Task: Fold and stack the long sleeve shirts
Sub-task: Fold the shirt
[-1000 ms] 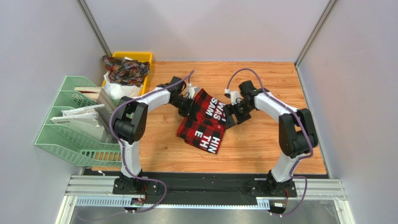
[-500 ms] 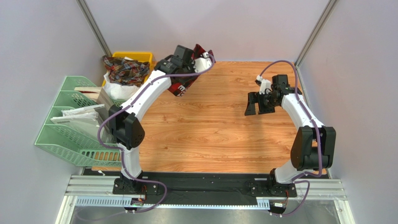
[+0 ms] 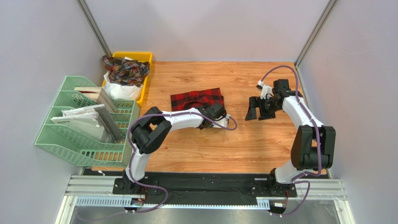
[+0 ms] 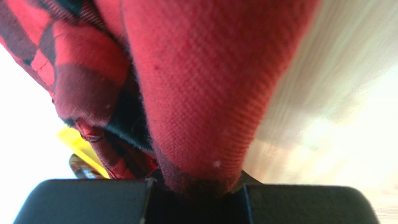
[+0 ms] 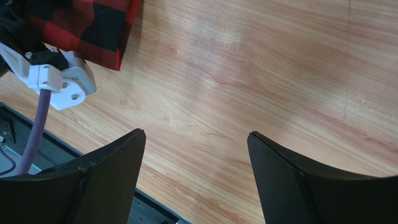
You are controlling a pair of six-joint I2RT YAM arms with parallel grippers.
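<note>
Between the black fingers [image 4: 84,200] of the left hand [image 3: 214,111]: a fold of the soft red-and-black check flannel shirt [image 3: 196,98], pinched tight. Sits low at the near right corner of that shirt, touching it. Lies rumpled on the brown wooden worktop [image 3: 210,149], just past the left hand toward the far wall, long side running left to right. So, to let go and come away, probably best to pull back toward the near edge, not across the cloth. Could drag the cloth along if lifted before letting go.

Off to the right, well apart from the shirt: the right hand [image 3: 253,111], fingers spread wide, holding nothing, only bare wood under it. Left hand much nearer, then.

Now counting. Two hands. One red-and-black shirt on the worktop. One yellow plastic bin [image 3: 133,54] at the far left, with one heap of darker plaid cloth [image 3: 125,69] in it; cannot tell if one shirt or more. One white bundle [image 3: 117,91] under that heap. One green plastic tray rack [image 3: 51,137] beside the bin, with papers in it.
</note>
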